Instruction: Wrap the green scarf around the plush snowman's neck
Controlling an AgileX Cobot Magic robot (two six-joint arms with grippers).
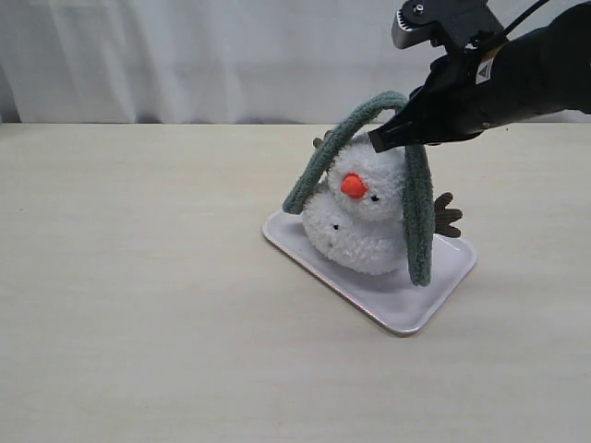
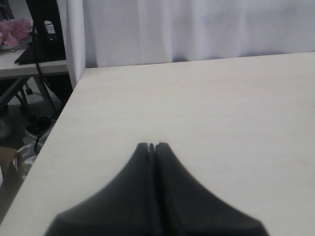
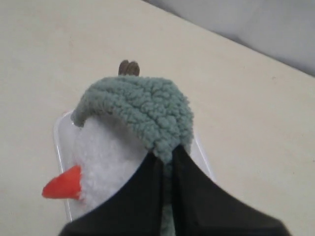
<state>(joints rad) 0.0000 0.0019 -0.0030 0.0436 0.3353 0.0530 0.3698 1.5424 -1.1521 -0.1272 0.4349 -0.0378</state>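
Note:
The plush snowman (image 1: 362,221) sits on a white tray (image 1: 434,295), orange nose (image 1: 354,185) facing the camera. The green scarf (image 1: 420,221) arches over its head: one end hangs down to the tray on the right, the other slopes down on the left by the body. My right gripper (image 1: 380,138) is shut on the scarf just above the head; in the right wrist view the scarf (image 3: 142,105) bulges out from between the jaws of the right gripper (image 3: 167,152) above the white head (image 3: 106,157). My left gripper (image 2: 152,145) is shut and empty over bare table; it is not in the exterior view.
A brown twig arm (image 1: 448,214) sticks out to the snowman's right. The pale wooden table (image 1: 138,277) runs to a white curtain (image 1: 185,55) at the back. The left wrist view shows the table's edge and a desk with clutter (image 2: 29,44) beyond it.

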